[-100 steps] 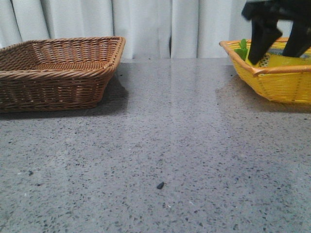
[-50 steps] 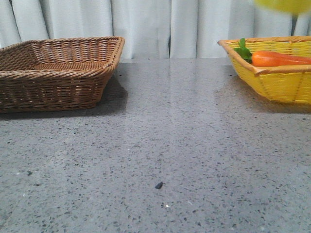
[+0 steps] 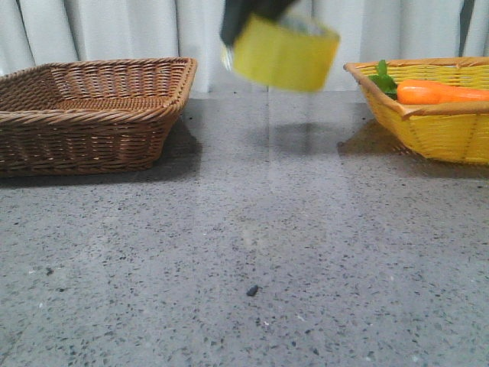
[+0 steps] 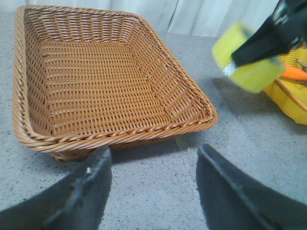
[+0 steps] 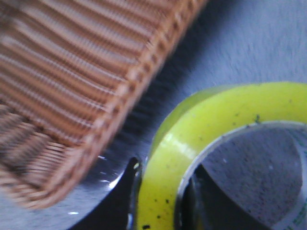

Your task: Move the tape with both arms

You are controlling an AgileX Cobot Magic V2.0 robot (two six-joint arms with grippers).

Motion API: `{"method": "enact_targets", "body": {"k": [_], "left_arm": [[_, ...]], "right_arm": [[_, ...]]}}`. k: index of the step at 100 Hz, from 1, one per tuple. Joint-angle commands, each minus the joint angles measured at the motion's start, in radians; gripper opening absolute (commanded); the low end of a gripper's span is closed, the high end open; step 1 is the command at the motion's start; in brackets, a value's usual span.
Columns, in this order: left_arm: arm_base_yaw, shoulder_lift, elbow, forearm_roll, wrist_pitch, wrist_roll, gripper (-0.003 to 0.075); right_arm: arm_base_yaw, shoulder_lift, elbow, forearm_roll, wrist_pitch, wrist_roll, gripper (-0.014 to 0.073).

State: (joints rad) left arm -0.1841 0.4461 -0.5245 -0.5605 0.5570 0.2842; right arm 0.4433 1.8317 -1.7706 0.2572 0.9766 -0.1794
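**A:** Where is the tape (image 3: 284, 53) sitting right now?

**B:** It is hanging in the air, clear of the table (image 3: 252, 252), between the brown basket (image 3: 92, 107) and the yellow basket (image 3: 435, 115). The right pincer (image 5: 160, 201) is carrying it, clamped across the wall of the roll, with one finger outside the yellow band and the other inside the core, as the right wrist view is showing.

**A:** And how is the roll lying?

**B:** Its open face is pointing mostly upward and tilting a little. So the hole is facing up, and the yellow band is facing out toward the brown basket.

**A:** What is the left pincer (image 4: 153, 187) doing?

**B:** It is hovering just outside the brown basket's near rim, with its fingers spread apart and nothing between them. In the left wrist view, the tape (image 4: 247, 60) is showing ahead of it, beyond the basket's corner on the yellow-basket side.

**A:** So which arm is nearer?

**B:** The right one is already gripping it. I judge no handover is under way, as the left pincer is open and empty.

**A:** Anything else nearby?

**B:** A carrot (image 3: 443, 92) is lying in the yellow basket.
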Motion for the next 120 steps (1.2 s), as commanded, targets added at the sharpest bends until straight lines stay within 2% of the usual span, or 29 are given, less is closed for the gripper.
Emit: {"method": "enact_targets", "body": {"k": [1,10,22,29,35,40,45,57,86,106,120], "left_arm": [[-0.029,0.013,-0.033,-0.022,-0.059,-0.001,0.0367],[-0.053,0.013,-0.033,-0.022,-0.059,-0.001,0.0367],[-0.086,0.019,-0.042,-0.022,-0.063,0.011,0.0367],[-0.109,0.043,-0.072,-0.024,-0.061,0.054,0.0367],[-0.129,0.081,-0.115,-0.024,-0.061,0.075,0.0367],[-0.145,0.12,-0.157,-0.024,-0.061,0.08,0.0367],[-0.161,0.169,-0.202,-0.024,-0.061,0.082,0.0367],[-0.216,0.307,-0.316,-0.024,-0.061,0.082,0.0367],[-0.374,0.688,-0.602,-0.022,-0.045,0.094,0.0367],[-0.406,0.982,-0.863,-0.027,0.13,0.094,0.037],[-0.406,1.15,-1.029,-0.04,0.214,0.092,0.0387]], "right_arm": [[-0.005,-0.04,-0.035,-0.023,-0.054,0.021,-0.0006],[-0.005,-0.04,-0.038,-0.006,-0.036,0.021,0.0143],[-0.005,-0.07,-0.039,0.016,-0.01,0.021,0.0451],[-0.008,-0.105,-0.043,0.017,0.023,0.021,0.052],[-0.008,-0.149,-0.043,0.021,0.056,0.021,0.0481],[-0.008,-0.192,-0.043,0.021,0.077,0.021,0.0399],[-0.008,-0.242,-0.043,0.021,0.096,0.021,0.0284],[-0.008,-0.382,-0.034,0.022,0.125,0.002,-0.0071],[-0.008,-0.772,0.149,-0.024,0.123,0.002,-0.0064],[-0.008,-1.002,0.346,-0.044,0.038,0.056,-0.0064],[-0.008,-1.095,0.413,-0.072,0.029,0.114,-0.0064]]}}
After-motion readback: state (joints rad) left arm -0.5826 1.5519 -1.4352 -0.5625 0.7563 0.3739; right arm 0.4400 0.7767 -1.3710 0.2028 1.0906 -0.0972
